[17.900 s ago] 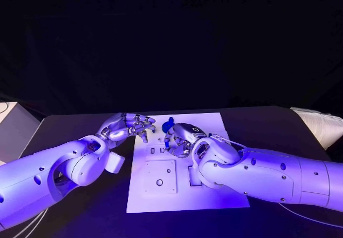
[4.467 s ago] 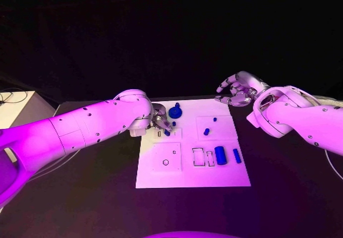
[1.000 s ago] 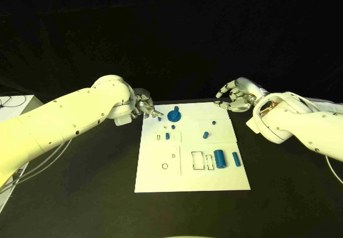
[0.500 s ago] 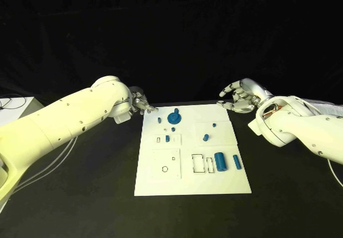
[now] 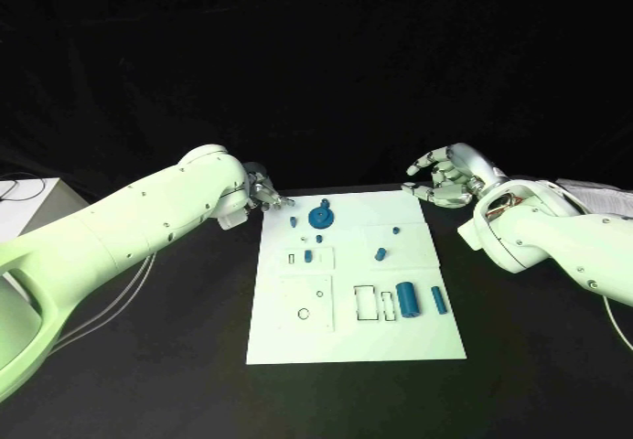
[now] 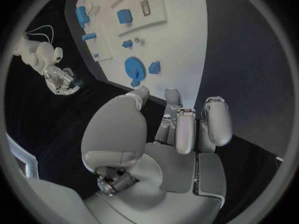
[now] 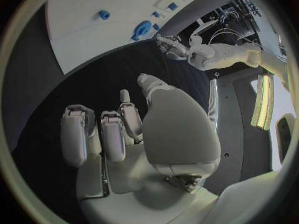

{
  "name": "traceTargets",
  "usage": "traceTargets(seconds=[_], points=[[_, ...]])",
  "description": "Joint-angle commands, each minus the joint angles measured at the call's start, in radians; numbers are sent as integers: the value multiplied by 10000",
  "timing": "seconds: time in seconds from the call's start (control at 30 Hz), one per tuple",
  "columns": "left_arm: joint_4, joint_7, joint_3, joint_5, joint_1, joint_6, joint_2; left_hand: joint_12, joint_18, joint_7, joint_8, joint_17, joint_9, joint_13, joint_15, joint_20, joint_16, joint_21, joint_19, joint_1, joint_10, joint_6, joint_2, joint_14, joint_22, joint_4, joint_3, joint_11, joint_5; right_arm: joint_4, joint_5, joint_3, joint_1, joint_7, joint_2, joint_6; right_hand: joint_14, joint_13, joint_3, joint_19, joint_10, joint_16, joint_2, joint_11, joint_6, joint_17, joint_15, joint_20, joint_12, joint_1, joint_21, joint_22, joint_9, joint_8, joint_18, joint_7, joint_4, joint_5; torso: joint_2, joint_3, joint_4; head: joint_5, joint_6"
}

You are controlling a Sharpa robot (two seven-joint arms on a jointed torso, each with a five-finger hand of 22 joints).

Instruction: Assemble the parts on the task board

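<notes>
Left hand (image 5: 264,195), fingers loosely apart and empty, hovers beside the task board (image 5: 356,343)'s far corner, near the blue disc part (image 5: 321,218). Right hand (image 5: 445,177), also spread and empty, hangs off the board's opposite far corner. Best to descend squarely and grip the small blue peg left of the disc.

A robotics lab: black-draped table (image 5: 158,366), cables (image 5: 16,187), white task board (image 5: 356,338).

Under my arms spreads the matte black table (image 5: 158,366). Off at its left edge stands a pale grey box-shaped cabinet (image 5: 24,203) — thin dark cables (image 5: 11,186) trail over its top. Behind everything hangs a black cloth backdrop (image 5: 316,82).
</notes>
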Motion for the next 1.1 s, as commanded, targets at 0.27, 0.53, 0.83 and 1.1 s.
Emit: traceTargets(seconds=[0.27, 0.53, 0.83, 1.1], points=[[-41, 102, 1, 341, 14, 294, 135, 300, -107, -102, 231, 2022, -152, 194, -55, -73, 245, 244, 288, -427, 374, 355, 137, 794, 351, 27, -80, -83, -39, -33, 1, 7, -3, 175, 49, -156, 789, 43, 62, 265, -69, -52, -10, -23, -91, 1786, -12, 42, -64, 62, -45, 1309, 16, -39, 132, -3, -9, 75, 87, 33, -11, 26, 29], [8, 55, -4, 378, 14, 734, 139, 385, -132, -166, 399, 2116, -99, 252, -98, -106, 326, 315, 363, -583, 478, 480, 218, 837, 471, 14, -130, -137, -23, -55, -2, 7, -3, 148, 65, -138, 791, 40, 72, 270, -68, -50, -10, -24, -93, 1791, -13, 41, -67, 67, -38, 1315, 18, -40, 130, -3, -10, 90, 77, 26, -10, 26, 15], [-20, 26, -26, 427, 14, 1290, 187, 369, -131, -182, 440, 2104, -74, 216, -116, -122, 318, 315, 359, -469, 472, 457, 257, 832, 470, -23, -62, -156, -12, -83, -3, 6, -3, 125, 96, -112, 791, 40, 72, 270, -68, -50, -10, -24, -93, 1791, -13, 41, -67, 67, -38, 1315, 18, -40, 130, -3, -10, 90, 92, 19, -15, 14, 22], [-40, 19, -48, 455, 14, 1489, 207, 372, -135, -191, 488, 2113, -49, 196, -130, -140, 327, 326, 363, -227, 476, 411, 268, 836, 492, -44, 91, -168, -19, -98, -3, 6, -3, 120, 131, -117, 788, 18, 87, 262, -81, -59, -9, -24, -94, 1779, -14, 38, -86, 64, -68, 1294, 22, -39, 136, -2, -5, 116, 97, 27, -5, 18, 15]])
